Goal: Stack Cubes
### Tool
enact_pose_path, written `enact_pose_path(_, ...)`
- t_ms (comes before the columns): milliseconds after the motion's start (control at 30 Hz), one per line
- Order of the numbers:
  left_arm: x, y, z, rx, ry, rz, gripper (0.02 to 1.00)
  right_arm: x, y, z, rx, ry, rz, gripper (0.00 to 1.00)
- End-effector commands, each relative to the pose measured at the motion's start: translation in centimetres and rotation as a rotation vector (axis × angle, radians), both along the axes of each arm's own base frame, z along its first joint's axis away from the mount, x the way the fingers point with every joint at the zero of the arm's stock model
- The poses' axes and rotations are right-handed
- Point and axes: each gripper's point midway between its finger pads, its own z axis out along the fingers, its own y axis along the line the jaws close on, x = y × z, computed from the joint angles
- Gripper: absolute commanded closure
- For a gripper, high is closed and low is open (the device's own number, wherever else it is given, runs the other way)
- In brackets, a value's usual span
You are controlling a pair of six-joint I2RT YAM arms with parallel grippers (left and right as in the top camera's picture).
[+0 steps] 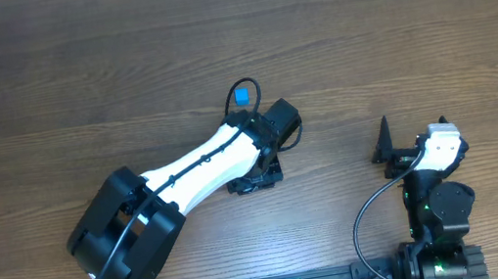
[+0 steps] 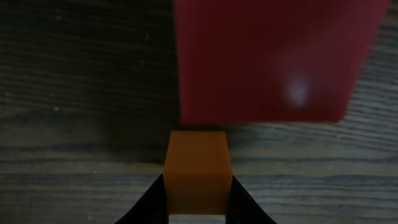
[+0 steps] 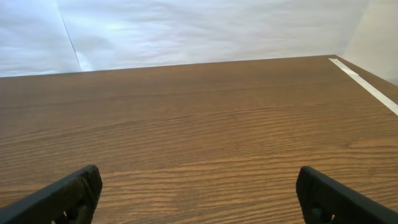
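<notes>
1. The left gripper is holding one orange cube tight between its two fingers, above the wooden table;
2. Just beyond the orange cube, one red cube is showing large and blurred; I cannot tell whether the two are touching;
3. One blue cube is sitting on the table just past the left arm's wrist; three cubes are showing in all, one of each colour;
4. The right gripper is standing near its own base with fingers spread wide, holding nothing, well apart from the cubes; beyond it the table is running to a white backdrop.
</notes>
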Motion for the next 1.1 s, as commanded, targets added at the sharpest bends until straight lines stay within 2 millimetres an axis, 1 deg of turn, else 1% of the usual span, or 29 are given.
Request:
enact_pose_path(33, 1.1, -0.7, 2.1, -0.015, -0.031, 0.013, 0.866, 0.0, 0.0, -0.2, -0.002, 0.004, -0.004, 0.007)
enact_pose_path(267, 3.3, -2.7, 7.1, -0.09, -0.115, -0.008, 0.897, 0.0, 0.0, -0.2, -0.002, 0.004, -0.004, 0.009)
enact_pose_path(333, 4.1, -2.8, 8.3, -0.099, -0.142, 0.0, 0.904, 0.0, 0.0, -0.2, -0.002, 0.004, -0.004, 0.007)
enact_pose_path(467, 5.7, -2.6, 9.7, -0.113, -0.175, 0.001, 0.915, 0.0, 0.0, -0.2, -0.002, 0.004, -0.004, 0.007)
enact_pose_path(633, 6.8, -1.5, 9.5, -0.103, -0.172, 0.02, 0.923, 0.0, 0.0, -0.2, -0.002, 0.004, -0.004, 0.009)
enact_pose_path(767, 7.2, -0.9, 8.6, -0.084, -0.152, 0.022, 0.923, 0.0, 0.0, -0.2, -0.002, 0.004, -0.004, 0.009)
enact_pose_path(967, 6.9, -1.0, 6.8, -0.064, -0.103, 0.021, 0.923, 0.0, 0.0, -0.2, -0.002, 0.004, -0.004, 0.009)
enact_pose_path(1100, 6.5, -0.8, 6.2, -0.048, -0.077, 0.021, 0.917, 0.0, 0.0, -0.2, -0.002, 0.004, -0.004, 0.009)
